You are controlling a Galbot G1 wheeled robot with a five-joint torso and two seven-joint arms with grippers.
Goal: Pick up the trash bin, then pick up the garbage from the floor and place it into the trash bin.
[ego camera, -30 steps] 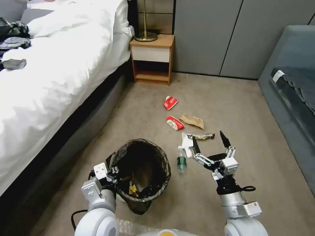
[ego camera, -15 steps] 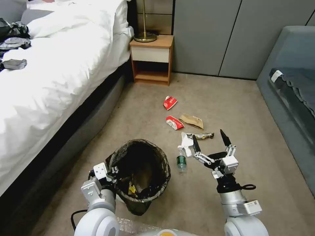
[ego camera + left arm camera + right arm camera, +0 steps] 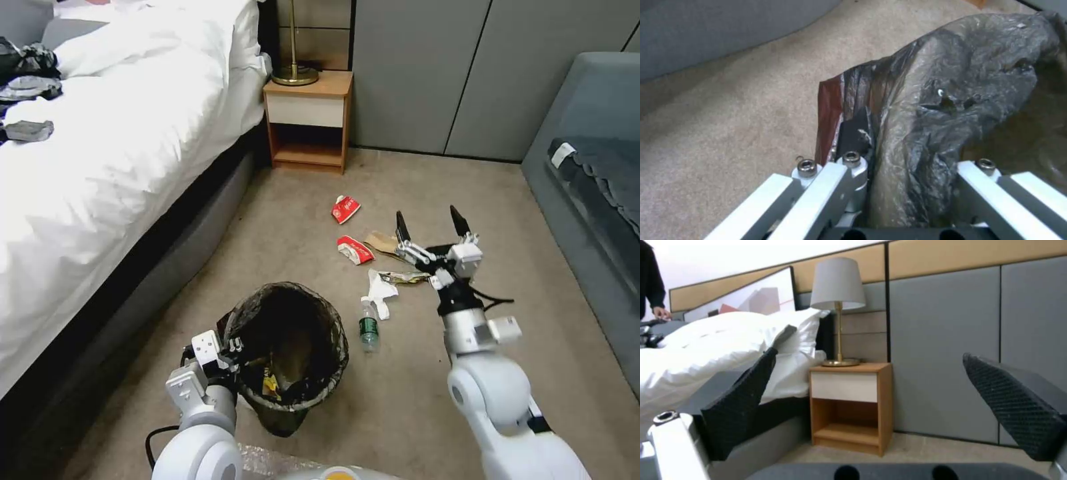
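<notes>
The trash bin [image 3: 333, 333], with a dark crinkled bag over its rim, hangs at my lower left. My left gripper [image 3: 230, 352] is part open at its near rim. The left wrist view shows the bin's bag [image 3: 951, 83] between that gripper's fingers. A yellow wrapper [image 3: 269, 385] lies inside the bin. On the carpet lies the garbage: a bottle [image 3: 368, 328], a white paper scrap [image 3: 380, 291], a dark wrapper [image 3: 408, 276], a brown paper bag [image 3: 383, 241] and two red-and-white packets [image 3: 355, 250] [image 3: 346, 209]. My right gripper [image 3: 429, 223] [image 3: 876, 406] is open and empty, raised above the brown bag.
A bed [image 3: 100, 167] with white bedding runs along the left. A wooden nightstand [image 3: 310, 120] [image 3: 844, 386] with a lamp [image 3: 838, 283] stands against the grey wall. A grey sofa [image 3: 593, 173] borders the right. Open carpet lies between bin and sofa.
My right arm has lifted and reached forward, from beside the bottle to above the brown paper bag, still open. The left gripper stays part open at the bin.
</notes>
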